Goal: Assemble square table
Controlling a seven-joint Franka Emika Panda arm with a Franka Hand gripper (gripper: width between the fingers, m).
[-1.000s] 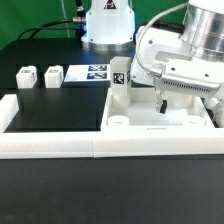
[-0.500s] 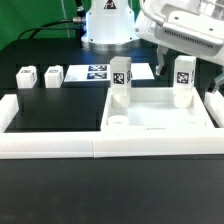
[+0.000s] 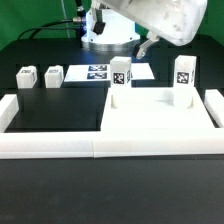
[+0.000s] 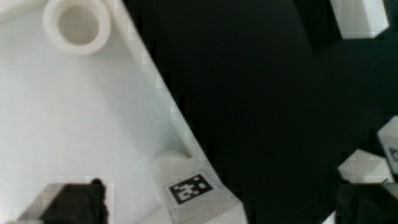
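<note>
White plastic makes up nearly everything here: the large flat white square table slab [image 3: 160, 118] lies on the black table [image 3: 60, 110], pushed into the corner that the long white border rail [image 3: 100, 146] forms at the table's front edge on the exterior view's right. Two small white tagged leg blocks stand upright at the slab's far corners, one [image 3: 121, 74] toward the exterior view's left and one [image 3: 184, 74] toward its right. The other two leg blocks [image 3: 26, 76] [image 3: 53, 75] sit loose and side by side near the table's far edge on the exterior view's left, with the flat printed marker board [image 3: 98, 72] between them and the slab. The two-finger gripper [image 3: 150, 45] hangs blurred above the far edge, jaws spread wide and holding nothing. About half the legs look fitted, so fetching a third is probably the step in hand. It would go best with a straight descent over the nearer loose block, the fingers closing on opposite flat faces without nudging its neighbour. The block should then be lifted high enough to clear both standing legs. The wrist view shows a round socket [image 4: 80, 22] in the slab, a likely seat. The bare black surface inside the rail gives free travelling room. The rail, the slab's edge and the standing legs are the things to avoid.
</note>
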